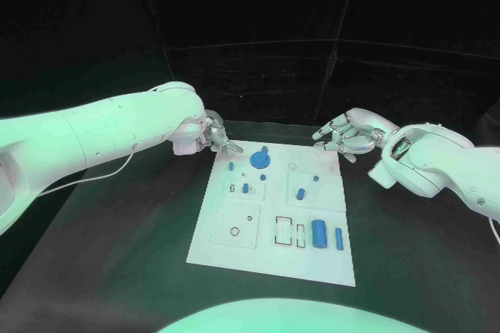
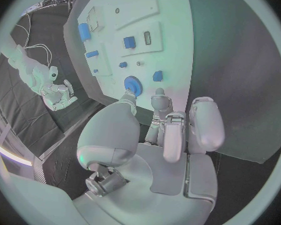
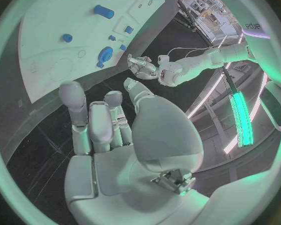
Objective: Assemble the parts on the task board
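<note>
- Overhead, left hand [image 1: 212,136] hovers empty, fingers apart, beside the task board [image 1: 276,268]; right hand [image 1: 349,136] likewise.
- Left wrist view resolves a toothed blue gear [image 2: 133,86] just beyond its fingertips [image 2: 158,92].

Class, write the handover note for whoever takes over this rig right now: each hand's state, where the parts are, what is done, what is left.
Left hand: holds nothing, fingers apart, at the far left corner of the task board.
Right hand: holds nothing, fingers loosely curled, off the board's far right corner.
Parts: blue round gear near the far edge; small blue pieces mid-board; blue block and blue rod near the front right.
Done: cannot tell which parts are seated.
Left: neither hand has a part yet; pick one up and fit it.
</note>
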Controlling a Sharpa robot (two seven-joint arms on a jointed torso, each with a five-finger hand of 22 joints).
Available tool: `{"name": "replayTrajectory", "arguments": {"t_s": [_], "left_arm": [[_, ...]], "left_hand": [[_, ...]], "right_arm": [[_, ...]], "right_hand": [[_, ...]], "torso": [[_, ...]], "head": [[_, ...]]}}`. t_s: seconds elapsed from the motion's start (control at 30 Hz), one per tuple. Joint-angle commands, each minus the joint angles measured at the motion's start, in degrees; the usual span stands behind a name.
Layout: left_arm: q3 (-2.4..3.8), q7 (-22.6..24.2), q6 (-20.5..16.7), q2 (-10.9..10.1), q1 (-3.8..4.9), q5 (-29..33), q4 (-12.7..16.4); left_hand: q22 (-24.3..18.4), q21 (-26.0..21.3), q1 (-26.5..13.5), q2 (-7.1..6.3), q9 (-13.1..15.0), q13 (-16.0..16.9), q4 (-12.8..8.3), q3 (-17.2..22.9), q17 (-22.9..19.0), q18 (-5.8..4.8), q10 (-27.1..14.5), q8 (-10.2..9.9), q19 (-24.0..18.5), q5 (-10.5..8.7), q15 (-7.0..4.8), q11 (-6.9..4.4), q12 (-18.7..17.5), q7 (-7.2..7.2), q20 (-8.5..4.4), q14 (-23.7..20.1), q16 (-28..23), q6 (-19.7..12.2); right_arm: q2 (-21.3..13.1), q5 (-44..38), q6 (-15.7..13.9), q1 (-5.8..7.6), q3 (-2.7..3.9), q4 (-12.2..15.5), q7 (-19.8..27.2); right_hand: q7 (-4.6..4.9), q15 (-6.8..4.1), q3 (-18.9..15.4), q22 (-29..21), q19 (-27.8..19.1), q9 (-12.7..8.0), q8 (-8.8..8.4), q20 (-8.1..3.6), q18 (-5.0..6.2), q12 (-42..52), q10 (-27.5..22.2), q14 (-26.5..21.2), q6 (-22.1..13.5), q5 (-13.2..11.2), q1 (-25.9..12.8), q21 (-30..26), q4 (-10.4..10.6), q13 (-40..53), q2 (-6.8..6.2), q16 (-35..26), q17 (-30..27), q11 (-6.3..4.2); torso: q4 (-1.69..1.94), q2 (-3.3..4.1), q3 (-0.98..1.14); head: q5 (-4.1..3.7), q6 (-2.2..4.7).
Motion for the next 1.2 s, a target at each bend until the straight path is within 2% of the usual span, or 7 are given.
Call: {"name": "replayTrajectory", "arguments": {"t_s": [0.03,0.3,0.6,1.03,1.2], "left_arm": [[-0.07,0.18,3.5,1.34,-0.45,-3.53,-1.92],[-0.13,0.04,4.21,3.45,-1.5,-4.3,-4.83],[-0.13,-0.04,5.07,4.51,-2.3,-4.43,-5.92],[-0.13,-0.07,5.07,5.01,-2.71,-4.44,-6.17],[-0.12,-0.09,4.61,5.14,-2.75,-4.44,-6.2]], "left_hand": [[0.17,0.14,0.71,0.1,-0.11,0.14,-0.06,-0.41,15.09,-0.33,0.38,0.48,0.15,-0.2,-0.14,-0.31,0.29,-0.05,0.42,6.04,0.19,0.52],[0.45,0.31,2.0,1.11,-0.13,0.49,-0.28,-0.7,15.09,-0.36,0.71,0.93,0.26,-0.18,-0.3,-0.53,0.7,-0.31,0.31,6.04,0.19,1.44],[0.75,0.5,3.31,2.14,-0.08,0.92,-0.74,-0.62,15.09,-0.41,1.1,1.34,0.37,-0.17,-0.46,-0.73,1.16,-0.53,0.19,6.04,0.19,2.06],[0.9,0.54,5.24,3.01,-0.06,0.9,-1.84,-0.31,15.09,-0.43,1.21,1.65,0.4,-0.16,-0.6,-0.88,1.25,-0.67,0.04,6.04,0.19,2.31],[0.93,0.5,7.31,4.32,-0.05,0.86,-3.17,0.79,15.09,-0.43,1.24,1.82,0.39,-0.15,-0.66,-0.93,1.26,-0.71,-0.03,6.04,0.19,2.32]], "right_arm": [[0.15,0.18,0.2,0.11,0.04,0.18,0.28],[0.2,0.17,0.26,0.11,0.04,0.35,0.2],[0.3,0.17,0.37,0.11,0.04,0.37,0.25],[0.4,0.17,0.49,0.11,0.04,0.32,0.25],[0.51,0.17,0.56,0.11,0.04,0.28,0.26]], "right_hand": [[0.08,-0.15,0.11,-0.02,-0.41,-0.09,0.22,-0.16,0.93,-0.14,-0.52,0.34,-0.44,-0.31,-0.25,-0.22,0.1,-0.05,-0.2,-0.26,0.01,-0.07],[0.09,-0.15,0.18,-0.06,-0.42,-0.08,0.24,-0.15,0.94,-0.07,-0.49,0.34,-0.46,-0.26,-0.17,-0.27,0.07,0.0,-0.15,-0.27,0.01,-0.07],[0.1,-0.15,0.24,-0.05,-0.41,-0.08,0.27,-0.15,0.93,-0.1,-0.52,0.35,-0.47,-0.19,-0.11,-0.29,0.05,-0.03,-0.12,-0.28,0.03,-0.07],[0.1,-0.15,0.25,-0.05,-0.41,-0.08,0.27,-0.15,0.93,-0.1,-0.53,0.35,-0.47,-0.18,-0.1,-0.29,0.05,-0.04,-0.11,-0.28,0.03,-0.07],[0.1,-0.15,0.25,-0.05,-0.41,-0.08,0.27,-0.15,0.93,-0.1,-0.53,0.35,-0.47,-0.18,-0.1,-0.29,0.05,-0.04,-0.11,-0.28,0.03,-0.07]], "torso": [[-0.02,0.01,0.02],[-0.09,-0.02,0.03],[0.07,-0.01,0.0],[0.07,-0.04,0.02],[0.04,-0.06,0.02]], "head": [[-0.01,-0.14],[-0.04,-0.28],[-0.15,-0.49],[-0.14,-0.74],[-0.12,-0.9]]}}
